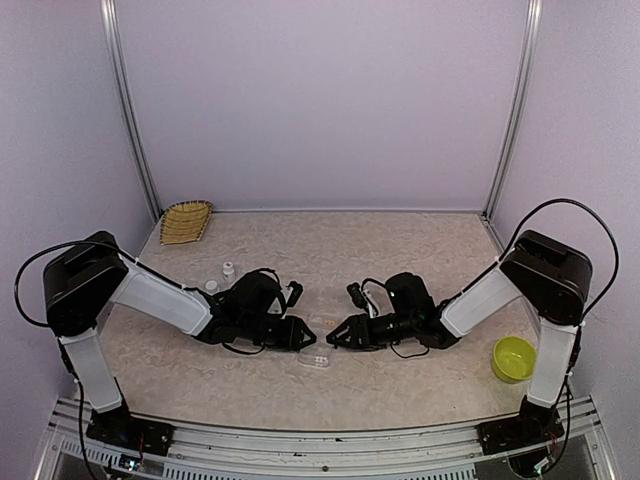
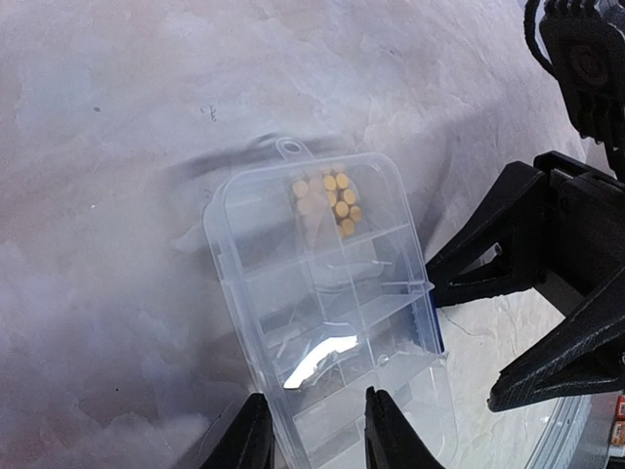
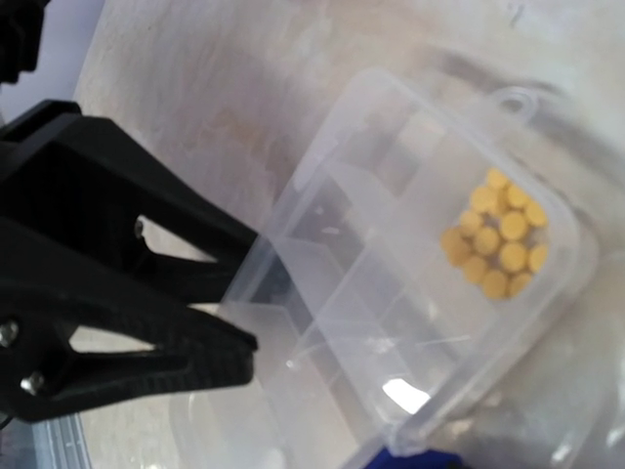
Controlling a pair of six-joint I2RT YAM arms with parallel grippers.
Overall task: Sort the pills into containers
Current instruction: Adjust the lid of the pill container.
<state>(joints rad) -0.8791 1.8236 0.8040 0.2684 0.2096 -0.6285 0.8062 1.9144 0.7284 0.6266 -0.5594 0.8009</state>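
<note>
The marbled beige tabletop [image 1: 380,250] carries everything. Both arms lie low toward its middle, a little closer to the near edge, with their black grippers facing each other.

The left gripper [image 2: 317,401] sits at one long edge of the organizer box [image 1: 315,359], about midway along it. Its two fingers [image 2: 252,435] are close together, and part of that edge shows between them. Whether they pinch the plastic or only hover above it cannot be told. The right gripper [image 3: 256,289] has its jaws apart, spread along the other long edge of the box. One fingertip [image 2: 435,281] touches that edge, and nothing is clamped between the jaws.

A woven basket [image 1: 187,221] lies in the far left corner. A yellow-green bowl [image 1: 513,358] sits near the right edge, well apart from the box.

The box lies flat between the two gripper tips, reaching past them toward both the far and the near edge. It is clear, oblong plastic with rounded corners. A small hang tab juts from the far short end, and a dark blue piece sits on the long edge beside the right gripper. Thin walls divide it into small cells [image 2: 317,278], partly washed out by glare.

The pills [image 2: 332,200] are small, round, orange-yellow discs, roughly a dozen. They are bunched in the end cell next to the hang tab, apart from the left gripper's fingers and the right gripper's tips.
</note>
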